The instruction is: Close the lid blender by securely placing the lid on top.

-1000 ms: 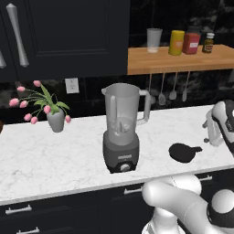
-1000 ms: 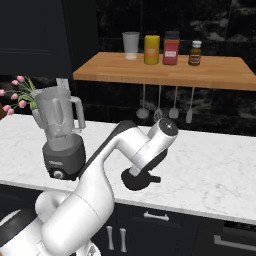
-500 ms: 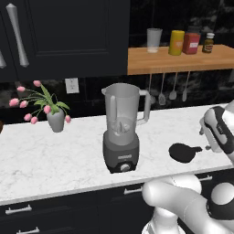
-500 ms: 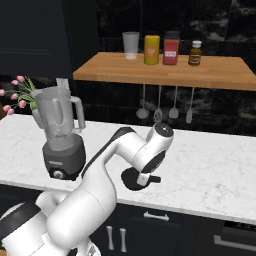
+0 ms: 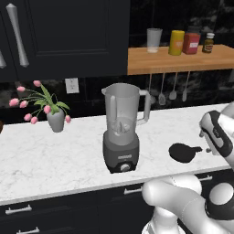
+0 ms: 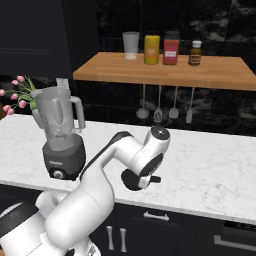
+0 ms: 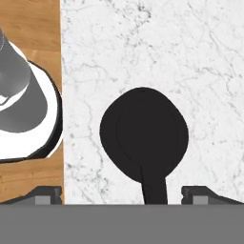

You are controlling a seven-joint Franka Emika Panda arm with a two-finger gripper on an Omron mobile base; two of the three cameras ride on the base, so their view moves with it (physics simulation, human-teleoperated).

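My pincer is spread wide, one dark tip at seven o'clock and the other at five o'clock in the hand view, nothing between them but the tab of the lid. The lid lies flat on the white marble counter right under my hand, its tab pointing toward six o'clock, no fingertip touching it. From the left base view, my hand hangs at three o'clock, just above the lid, which sits on the counter well to the right of the blender. The blender stands upright near the counter's front edge, jar mouth uncovered, handle to its right. Farther back at nine o'clock, a vase of pink flowers stands by the wall. Beyond, at one o'clock, a wooden shelf carries a tumbler and jars, utensils hanging beneath it.
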